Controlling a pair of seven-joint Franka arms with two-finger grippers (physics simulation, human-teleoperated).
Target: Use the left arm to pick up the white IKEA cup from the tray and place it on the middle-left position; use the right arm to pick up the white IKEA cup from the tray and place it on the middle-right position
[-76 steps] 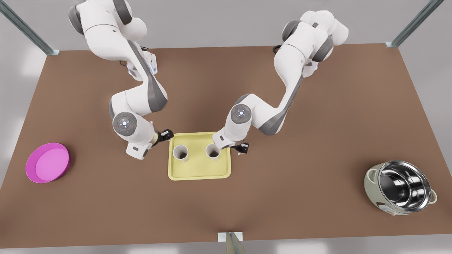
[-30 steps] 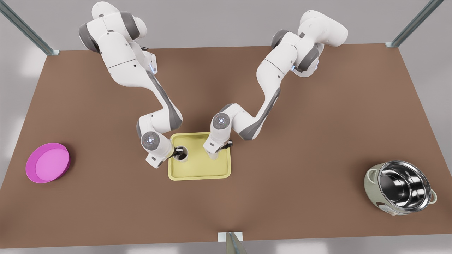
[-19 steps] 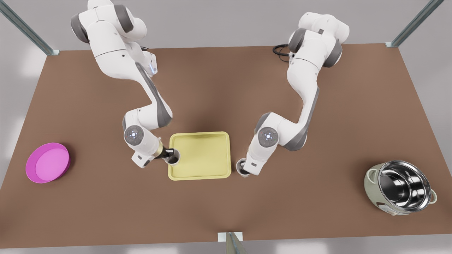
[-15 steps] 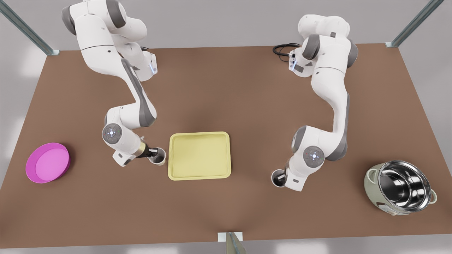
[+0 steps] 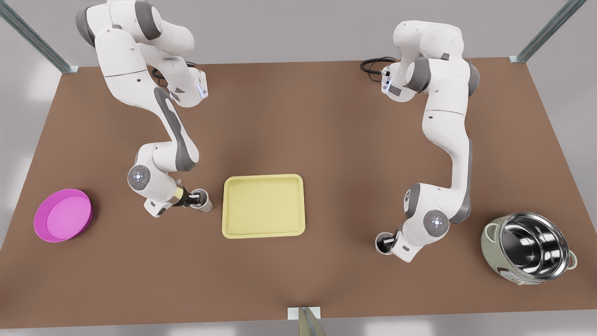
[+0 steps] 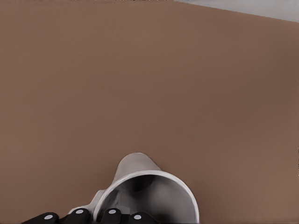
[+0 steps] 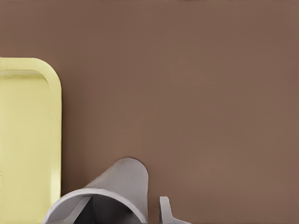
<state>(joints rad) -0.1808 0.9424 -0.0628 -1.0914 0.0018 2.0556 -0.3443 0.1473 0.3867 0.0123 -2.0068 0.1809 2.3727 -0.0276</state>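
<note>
Both cups are off the tray (image 5: 263, 206): my left gripper (image 5: 195, 199) is clamped on one cup (image 5: 203, 200) beside the tray's left edge, my right gripper (image 5: 388, 242) open around the wall of the other cup (image 5: 383, 243) well right of it, so only setting down and letting go of the left cup remains.

The pale-yellow tray (image 5: 263, 206) lies flat mid-surface, nothing in it. One white cup (image 5: 204, 201) sits upright just off the tray's edge at the front view's left, gripped at its rim. The other cup (image 5: 384, 243) is upright, well off toward the front view's right, not gripped.
</note>
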